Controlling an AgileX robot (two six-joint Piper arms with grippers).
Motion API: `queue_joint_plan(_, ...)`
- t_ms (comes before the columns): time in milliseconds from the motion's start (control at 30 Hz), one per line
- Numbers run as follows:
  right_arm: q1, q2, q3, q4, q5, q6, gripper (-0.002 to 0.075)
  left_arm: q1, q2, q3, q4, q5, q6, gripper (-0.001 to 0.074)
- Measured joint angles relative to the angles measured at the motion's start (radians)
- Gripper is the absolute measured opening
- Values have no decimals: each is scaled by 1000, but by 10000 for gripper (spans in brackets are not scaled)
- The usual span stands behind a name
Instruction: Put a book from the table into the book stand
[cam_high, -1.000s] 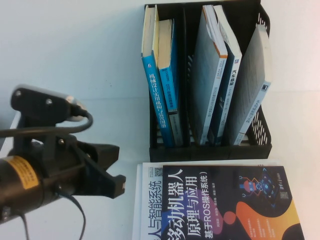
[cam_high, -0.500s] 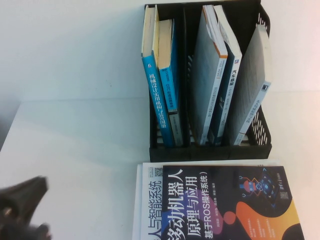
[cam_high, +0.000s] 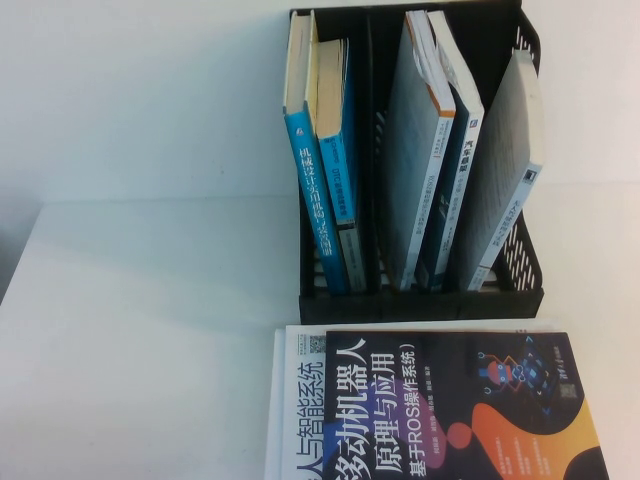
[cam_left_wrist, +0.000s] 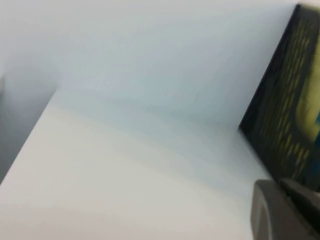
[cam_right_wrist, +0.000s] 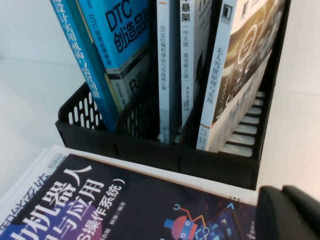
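Books (cam_high: 455, 405) lie stacked flat on your bench (cam_high: 150, 330), just before the black stand (cam_high: 420, 300) holding five upright volumes. Left gripper (cam_left_wrist: 280, 210) faces the stand's side; right gripper (cam_right_wrist: 287, 215) hovers over the top cover. Jaws' state: both closed.

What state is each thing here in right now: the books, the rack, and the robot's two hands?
Book stand: upright, holding five books across its compartments.
Two blue books: standing in the left compartment.
Three books: leaning to the right in the stand's other compartments.
Dark robotics book: lying flat on a white book, not yet picked up.
White book: flat on the table, underneath.
Left end effector: beside the stand, holding nothing visible.
Right end effector: over the dark book's corner, not gripping it.
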Motion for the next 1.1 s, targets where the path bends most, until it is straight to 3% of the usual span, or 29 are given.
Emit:
queue_joint_plan(167, 0, 0, 0, 0, 3, 0, -3, 7, -8, -2, -9, 193, -2, -2)
queue_joint_plan(933, 0, 0, 0, 0, 3, 0, -3, 7, -10, -7, -12, 219, -10, -2)
queue_joint_plan(1100, -36, -99, 29, 0, 13, 0, -3, 7, -10, -7, -12, 219, -10, -2)
